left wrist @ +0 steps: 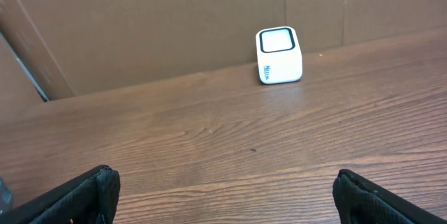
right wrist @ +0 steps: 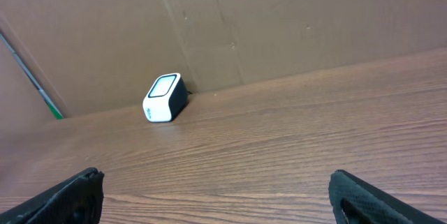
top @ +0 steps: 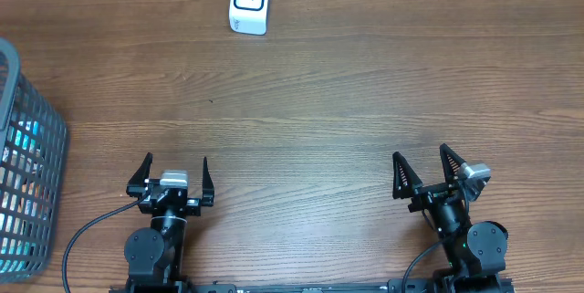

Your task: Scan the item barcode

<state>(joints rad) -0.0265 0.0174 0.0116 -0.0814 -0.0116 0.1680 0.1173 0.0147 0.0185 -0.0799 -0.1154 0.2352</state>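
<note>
Two arms, one scanner and one basket, on one surface.

1. Surface: brown wood-grain board, matt, with long streaked figure running side to side.

2. Scanner: small white plastic block with rounded corners and a dark-framed glossy window on its upper face. It stands at the far edge of the surface, just in front of the plain brown cardboard wall, well apart from both arms.

3. Basket: grey plastic lattice with square mesh and a thick rounded rim. It sits at the left edge of the surface, partly out of view. Blue and white packaging shows through the mesh; what the items are cannot be told.

4. Left arm: black round joint housing with a silver block at the wrist. Left jaws: spread fully wide, holding nothing. Its fingers are black and taper to points.

5. Right arm: same build, turned slightly leftward. Right jaws: spread fully wide, empty. Its fingers are black and triangular, with ribbed inner faces.
</note>
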